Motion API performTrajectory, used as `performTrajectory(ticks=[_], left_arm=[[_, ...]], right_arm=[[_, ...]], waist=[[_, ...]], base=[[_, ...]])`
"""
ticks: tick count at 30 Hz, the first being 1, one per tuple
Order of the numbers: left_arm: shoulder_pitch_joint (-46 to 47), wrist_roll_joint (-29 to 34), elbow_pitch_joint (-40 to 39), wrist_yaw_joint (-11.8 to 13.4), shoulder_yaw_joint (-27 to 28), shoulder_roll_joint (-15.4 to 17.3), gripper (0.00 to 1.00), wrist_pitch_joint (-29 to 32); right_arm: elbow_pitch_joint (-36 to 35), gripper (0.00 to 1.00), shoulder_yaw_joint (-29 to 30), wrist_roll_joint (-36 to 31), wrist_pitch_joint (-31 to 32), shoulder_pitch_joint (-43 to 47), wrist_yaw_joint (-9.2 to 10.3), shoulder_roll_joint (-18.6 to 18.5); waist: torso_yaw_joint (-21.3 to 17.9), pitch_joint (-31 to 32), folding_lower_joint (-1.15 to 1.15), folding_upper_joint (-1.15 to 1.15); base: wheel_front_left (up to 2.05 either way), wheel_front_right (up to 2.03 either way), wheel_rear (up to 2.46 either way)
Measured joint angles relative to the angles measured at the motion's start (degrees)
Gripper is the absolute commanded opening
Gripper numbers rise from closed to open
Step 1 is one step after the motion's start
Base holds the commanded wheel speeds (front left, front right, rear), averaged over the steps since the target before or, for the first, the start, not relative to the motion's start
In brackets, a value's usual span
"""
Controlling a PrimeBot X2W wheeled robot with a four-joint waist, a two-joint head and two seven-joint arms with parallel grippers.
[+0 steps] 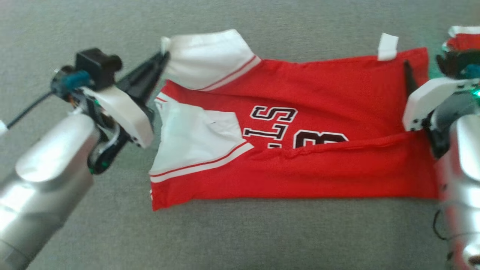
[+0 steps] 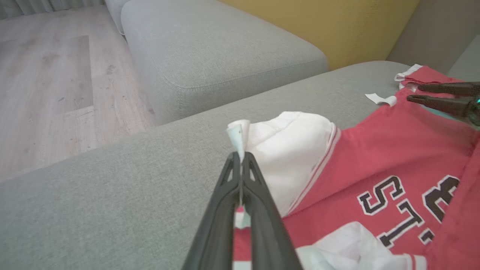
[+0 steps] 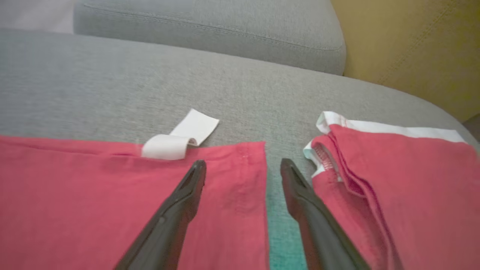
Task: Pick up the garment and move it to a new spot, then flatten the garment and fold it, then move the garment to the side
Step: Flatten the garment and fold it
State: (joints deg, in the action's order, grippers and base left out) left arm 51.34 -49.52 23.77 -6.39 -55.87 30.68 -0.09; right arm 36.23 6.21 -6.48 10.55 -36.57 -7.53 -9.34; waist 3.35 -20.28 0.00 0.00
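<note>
We log the red garment [image 1: 300, 176] on the grey cushion [image 1: 262, 232], a second red piece [image 3: 393, 180] just beside its hem. Our left gripper [image 1: 165, 56] pinches the white sleeve [image 2: 292, 150]; our right gripper [image 3: 243, 165] gapes wide over the hem, bare cushion beyond.

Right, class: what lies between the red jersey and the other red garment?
In the right wrist view, a strip of bare grey cushion separates the jersey from the other garment; one finger of the open right gripper partly covers it.
</note>
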Motion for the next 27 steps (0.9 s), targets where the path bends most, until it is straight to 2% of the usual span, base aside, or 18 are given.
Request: performTrajectory(ticks=[6,14,15,16,20,27], left_arm=[[-1.0,0.1,-4.7,1.9,-1.2,0.3,0.00,1.6],[-1.0,0.1,-7.2,2.9,-1.4,0.8,0.00,2.1],[-0.9,0.1,-7.3,2.9,-1.4,0.8,0.00,2.1],[-0.9,0.1,-7.3,2.9,-1.4,0.9,0.00,2.4],[-0.9,0.3,-6.9,3.2,-1.5,1.2,0.00,2.6],[0.6,-0.7,-5.3,4.2,0.5,1.3,0.00,2.5]], right_arm=[[8.1,1.00,0.5,-3.2,2.0,-5.2,0.00,-1.9],[15.5,1.00,0.4,-4.6,2.1,-11.4,0.00,-3.3],[16.4,0.82,0.2,-4.7,2.1,-12.0,0.00,-3.4],[17.4,0.00,0.0,-4.7,2.2,-12.7,0.00,-3.5],[21.2,0.00,-1.8,-4.3,3.1,-15.1,-0.01,-3.9],[23.2,0.00,-3.9,4.6,-1.2,-17.4,0.00,-3.1]], waist=[[1.6,-0.8,0.00,0.00],[1.8,-2.2,0.00,0.00],[1.8,-2.2,0.00,0.00],[1.8,-2.3,0.01,0.00],[1.5,-2.0,0.00,0.00],[0.3,-1.6,0.00,0.00]], base=[[0.00,0.00,0.00],[0.00,0.00,0.00],[0.00,0.00,0.00],[0.00,0.00,0.00],[0.00,0.00,0.00],[0.00,0.00,0.00]])
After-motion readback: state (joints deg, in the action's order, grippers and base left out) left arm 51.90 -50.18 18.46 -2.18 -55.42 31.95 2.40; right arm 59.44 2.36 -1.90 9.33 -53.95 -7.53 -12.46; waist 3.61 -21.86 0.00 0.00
